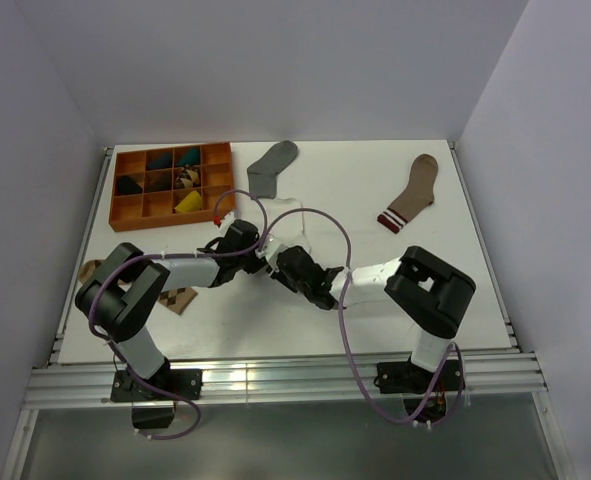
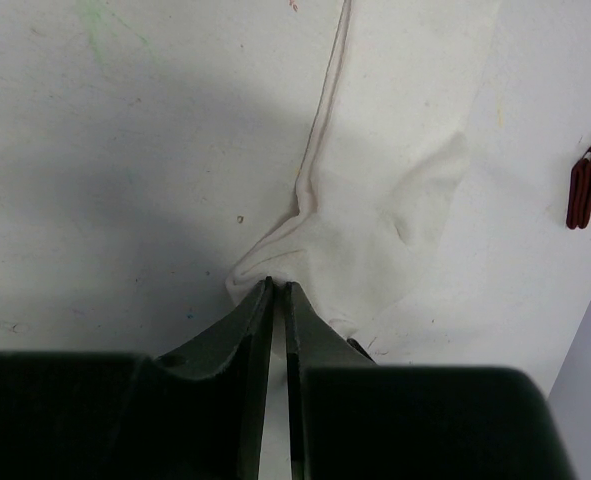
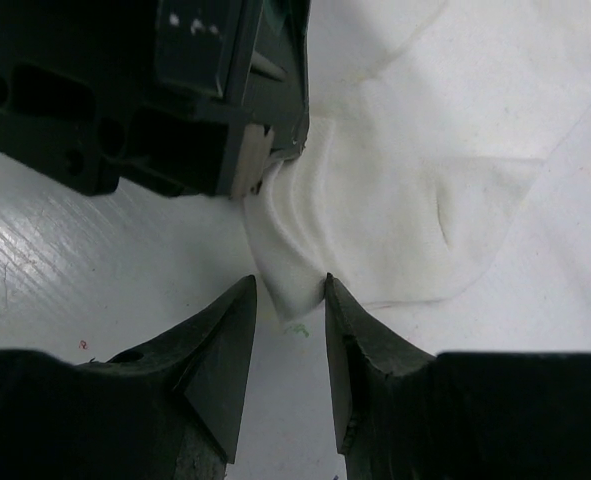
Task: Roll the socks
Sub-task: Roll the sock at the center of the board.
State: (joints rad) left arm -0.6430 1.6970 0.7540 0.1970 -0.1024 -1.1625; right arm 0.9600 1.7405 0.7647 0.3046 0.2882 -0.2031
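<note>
A white sock lies flat on the white table, one end bunched up. My left gripper is shut on that bunched end, pinching a thin fold of fabric. In the right wrist view the same sock runs up and to the right, and its folded corner sits between the tips of my right gripper, which is open; the corner touches the right fingertip. From above, both grippers meet mid-table, left gripper and right gripper. A grey sock lies flat at the back.
An orange compartment tray at the back left holds rolled items. A brown sock with a striped cuff lies at the back right. A diamond-patterned sock shows under my left arm. The left gripper's body fills the right wrist view's upper left.
</note>
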